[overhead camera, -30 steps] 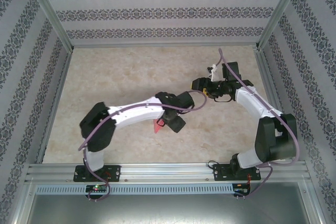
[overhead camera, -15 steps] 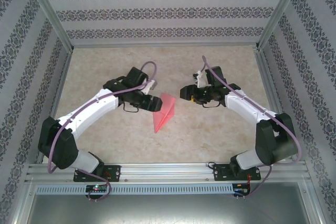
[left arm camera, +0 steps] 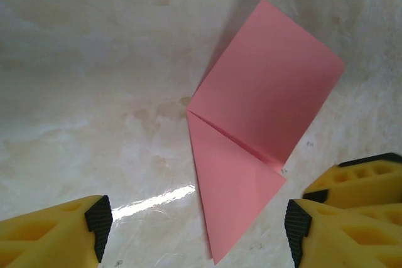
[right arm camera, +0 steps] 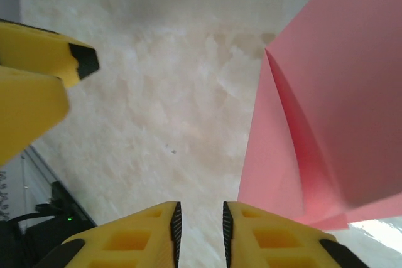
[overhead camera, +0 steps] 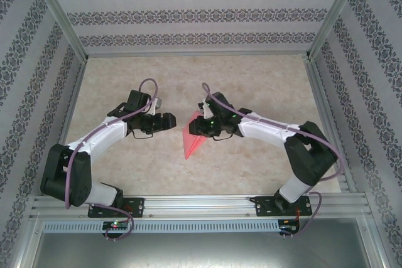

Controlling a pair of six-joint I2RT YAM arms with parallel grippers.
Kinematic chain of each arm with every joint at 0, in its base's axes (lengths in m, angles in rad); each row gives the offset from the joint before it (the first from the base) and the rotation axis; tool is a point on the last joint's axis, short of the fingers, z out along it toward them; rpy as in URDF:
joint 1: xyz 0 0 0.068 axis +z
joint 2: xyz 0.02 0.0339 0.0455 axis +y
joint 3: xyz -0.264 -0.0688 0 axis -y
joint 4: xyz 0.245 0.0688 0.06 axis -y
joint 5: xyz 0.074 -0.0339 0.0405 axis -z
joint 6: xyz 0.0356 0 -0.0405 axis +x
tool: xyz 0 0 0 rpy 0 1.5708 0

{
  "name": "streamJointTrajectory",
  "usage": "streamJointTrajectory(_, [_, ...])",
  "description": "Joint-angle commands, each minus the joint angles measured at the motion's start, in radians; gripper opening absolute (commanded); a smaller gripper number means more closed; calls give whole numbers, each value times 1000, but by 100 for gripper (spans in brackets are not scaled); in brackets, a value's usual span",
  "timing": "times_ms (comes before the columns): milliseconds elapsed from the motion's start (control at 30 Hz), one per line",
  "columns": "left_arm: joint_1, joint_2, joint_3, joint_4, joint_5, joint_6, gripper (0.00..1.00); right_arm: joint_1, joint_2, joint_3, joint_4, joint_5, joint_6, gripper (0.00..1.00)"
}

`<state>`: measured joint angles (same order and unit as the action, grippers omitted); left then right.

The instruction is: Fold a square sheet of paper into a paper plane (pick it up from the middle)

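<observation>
The left tool (overhead camera: 173,122) stands released beside the pink paper (overhead camera: 193,139); the right tool (right arm camera: 199,227) is nearly clenched, grasping nothing.

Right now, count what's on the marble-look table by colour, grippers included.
Salmon-pink folded sheet of paper: 1
Yellow-fingered grippers, left gripper and right gripper: 2
Total: 3

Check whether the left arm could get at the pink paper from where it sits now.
Probably yes. The left gripper is open and faces the folded pink paper across bare table. The right gripper crowds the paper's far side, not the left's approach.
</observation>
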<state>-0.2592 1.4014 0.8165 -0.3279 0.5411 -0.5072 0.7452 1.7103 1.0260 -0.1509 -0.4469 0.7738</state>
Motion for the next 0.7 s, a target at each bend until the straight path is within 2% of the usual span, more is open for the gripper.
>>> streamJointTrajectory(0, [15, -6, -16, 63, -6, -31, 75, 27, 46, 38, 3, 56, 16, 24])
streamJointTrajectory(267, [15, 28, -25, 88, 27, -37, 74, 31, 92, 31, -69, 128, -21, 18])
streamJointTrajectory(400, [12, 47, -29, 114, 48, -55, 73, 20, 88, -25, 6, 112, -7, 15])
streamJointTrajectory(667, [-26, 85, -40, 160, 51, -105, 70, -6, 95, -183, 294, 25, 59, 10])
